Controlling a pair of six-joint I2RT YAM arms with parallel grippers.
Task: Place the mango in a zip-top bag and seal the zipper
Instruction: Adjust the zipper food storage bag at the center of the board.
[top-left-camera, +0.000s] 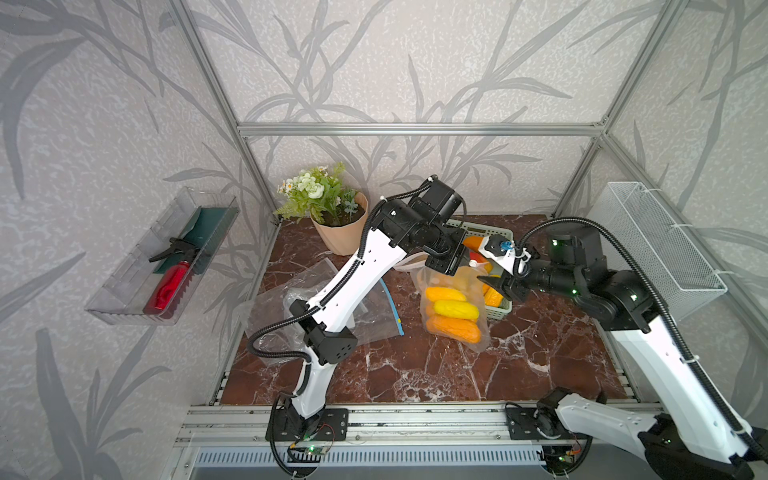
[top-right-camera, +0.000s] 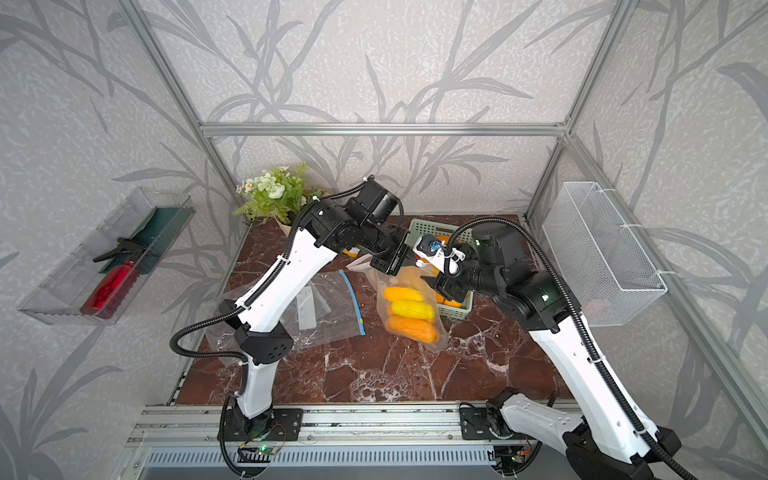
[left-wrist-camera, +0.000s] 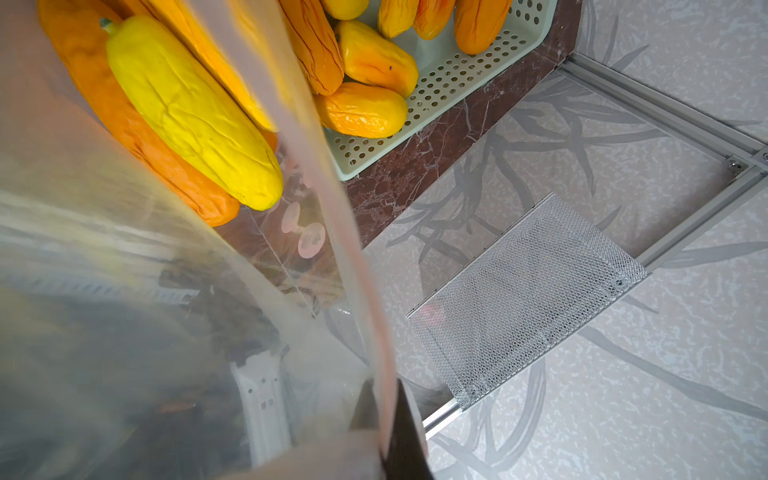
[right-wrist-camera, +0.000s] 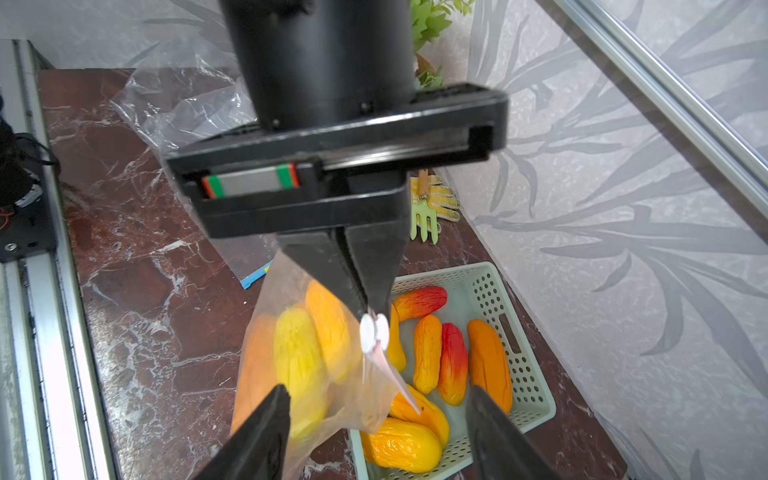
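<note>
Jaws, left gripper (right-wrist-camera: 372, 306): together, clamped on the top strip of the zip-top bag (top-right-camera: 409, 276). The bag hangs from this pinch with its lower end on the table (top-left-camera: 415, 365).
Spare bag (top-right-camera: 332, 299): flat on the table to the left, partly under the left arm, untouched.
Mangoes (top-left-camera: 455, 309): four inside the held bag, stacked orange, yellow, orange, with another orange one mostly hidden behind the yellow.
Basket (right-wrist-camera: 484, 286): just right of the bag, more fruit in it.
Jaws, right gripper (right-wrist-camera: 376, 390): wide apart, empty, straddling the free end of the strip.
Seal: cannot tell whether the strip is pressed shut along its length.
Risk, slip: thin film held in a single pinch. A hard pull from the right could drag it out and drop the load.
Risk, miss: the strip is slack and twisted. Closing off-line would catch the bag wall instead, leaving a gap.
Risk, snag: slight, the lower right finger sits well above the basket rim.
Room: the front of the table is open. The flower pot (top-left-camera: 340, 232) crowds the back left, and the wire rack (top-left-camera: 660, 249) is well apart on the right wall.
</note>
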